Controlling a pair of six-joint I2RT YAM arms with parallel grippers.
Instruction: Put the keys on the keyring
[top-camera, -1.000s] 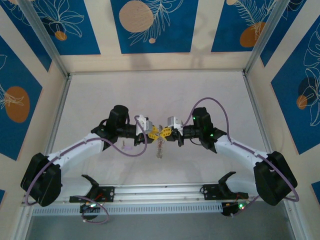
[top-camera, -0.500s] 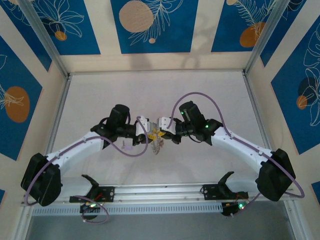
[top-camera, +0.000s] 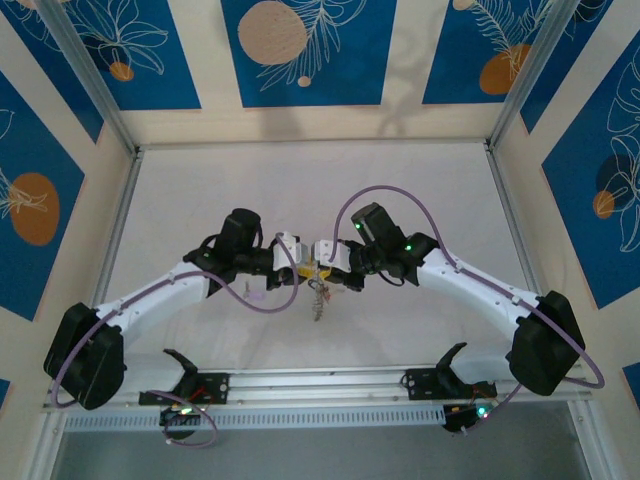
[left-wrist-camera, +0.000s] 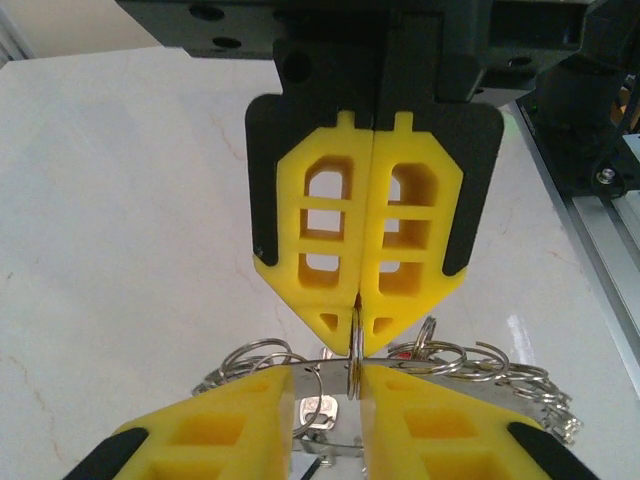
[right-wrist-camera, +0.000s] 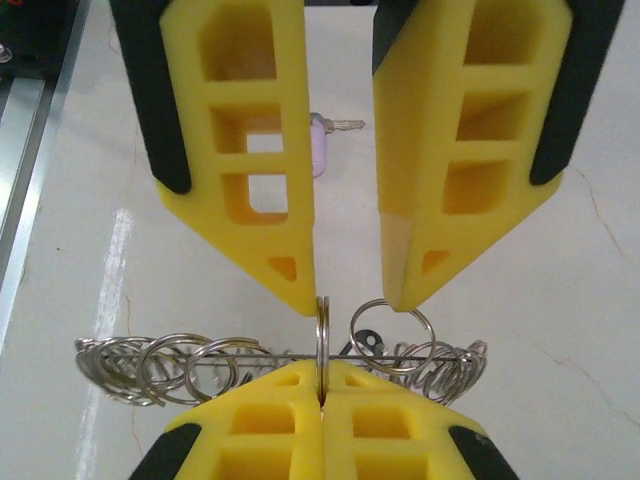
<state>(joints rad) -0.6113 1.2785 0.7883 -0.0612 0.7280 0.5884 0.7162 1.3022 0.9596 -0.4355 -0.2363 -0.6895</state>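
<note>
The main risk, as I judge it, is losing the keyring (right-wrist-camera: 250, 357). Its whole weight appears to hang from one thin pinch, so a sideways nudge could twist it or pull it out of that grip and drop it to the table (right-wrist-camera: 560, 330). The likely cause would be the left gripper (right-wrist-camera: 348, 292) closing slightly off line. Its fingertips straddle two neighbouring loops, so it could catch the wrong one or press against the pinched one. No key is in either grip, so threading would in any case need a pick-up first.

The left gripper's jaws are clearly apart and hold nothing. In the right wrist view, the small silvery ring (right-wrist-camera: 322, 335) rises edge-on just beside the left-hand fingertip. A second loop (right-wrist-camera: 392, 325) sits under the right-hand fingertip, touching it or nearly so.

The right gripper (right-wrist-camera: 322, 378) has its jaws pressed together on that small silvery ring, which pokes out beyond its tips. The rest of the keyring spreads to both sides of the jaws, fringed with more loops.

The lilac-headed key (right-wrist-camera: 318, 152) lies on the table well beyond the jaws, seen through the gap of the left gripper. I cannot pick out the other key with certainty.
</note>
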